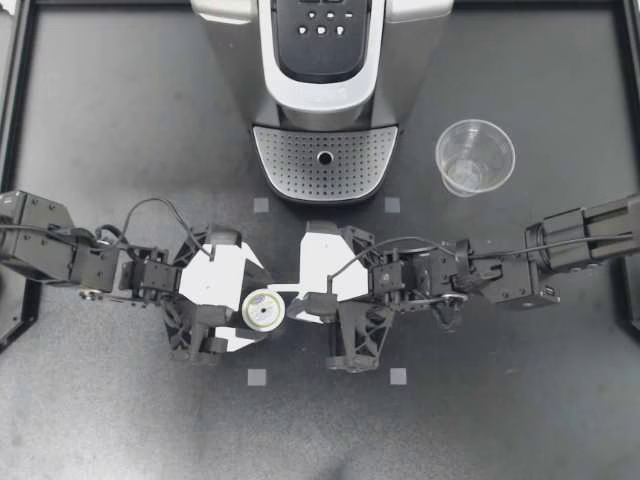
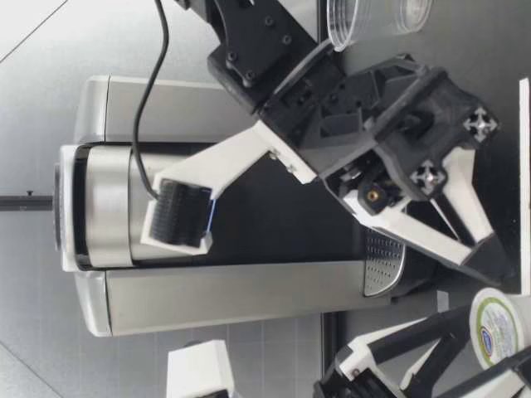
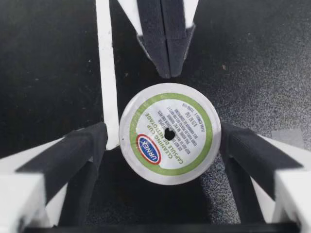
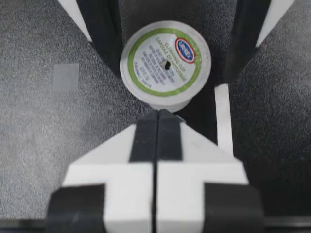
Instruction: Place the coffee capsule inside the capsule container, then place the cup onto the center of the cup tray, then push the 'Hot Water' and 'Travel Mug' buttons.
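Note:
The coffee capsule [image 1: 263, 309], white with a green-ringed foil lid, stands upright on the dark table in front of the coffee machine [image 1: 325, 60]. My left gripper [image 1: 262, 311] is open around it; in the left wrist view the capsule [image 3: 170, 132] sits between the pads [image 3: 73, 155], one pad at its rim and the other a little apart. My right gripper [image 1: 294, 305] is shut, its tips right against the capsule's side [image 4: 165, 63]. A clear plastic cup [image 1: 475, 157] stands upright to the right of the perforated cup tray [image 1: 325, 160]. The button panel [image 1: 322, 25] faces up on the machine's top.
A white tape stripe [image 3: 107, 73] runs on the table beside the capsule. Small grey square marks [image 1: 257, 377] lie around the work area. In the low view the machine [image 2: 207, 282] stands behind both grippers, with the cup [image 2: 365, 21] off to one side.

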Robot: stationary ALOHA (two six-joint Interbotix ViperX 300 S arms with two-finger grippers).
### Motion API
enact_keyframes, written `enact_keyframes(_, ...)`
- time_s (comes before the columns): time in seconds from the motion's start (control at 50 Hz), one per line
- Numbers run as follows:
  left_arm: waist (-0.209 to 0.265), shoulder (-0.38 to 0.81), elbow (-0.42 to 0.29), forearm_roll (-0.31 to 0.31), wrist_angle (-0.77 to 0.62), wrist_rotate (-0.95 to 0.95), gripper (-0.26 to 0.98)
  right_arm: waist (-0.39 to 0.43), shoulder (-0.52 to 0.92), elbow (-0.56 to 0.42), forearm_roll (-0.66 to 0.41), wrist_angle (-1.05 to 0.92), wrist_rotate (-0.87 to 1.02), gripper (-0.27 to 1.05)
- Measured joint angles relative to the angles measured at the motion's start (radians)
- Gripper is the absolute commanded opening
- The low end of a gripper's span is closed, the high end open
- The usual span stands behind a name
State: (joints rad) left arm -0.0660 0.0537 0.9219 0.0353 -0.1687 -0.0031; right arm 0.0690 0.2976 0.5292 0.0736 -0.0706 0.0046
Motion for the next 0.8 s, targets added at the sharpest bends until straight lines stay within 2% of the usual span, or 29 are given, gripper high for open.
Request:
enact_keyframes(0.18,-0.002,0.000,-0.003,0.000,0.002,0.002,0.72,0.000,-0.002,0.000,0.000,0.031,0.000,-0.02)
enact_keyframes(0.44,-0.002,-0.002,-0.005,0.002,0.003,0.002,0.50,0.000,-0.002,0.000,0.000,0.034,0.000,-0.02)
enact_keyframes(0.62,-0.002,-0.032,-0.005,0.000,0.005,-0.023,0.49,0.000,-0.029,0.002,0.000,0.034,0.002,-0.02)
enact_keyframes(0.8,-0.002,-0.115,0.003,-0.002,0.006,-0.060,0.49,-0.026,-0.155,0.054,0.009,-0.011,0.038,-0.02)
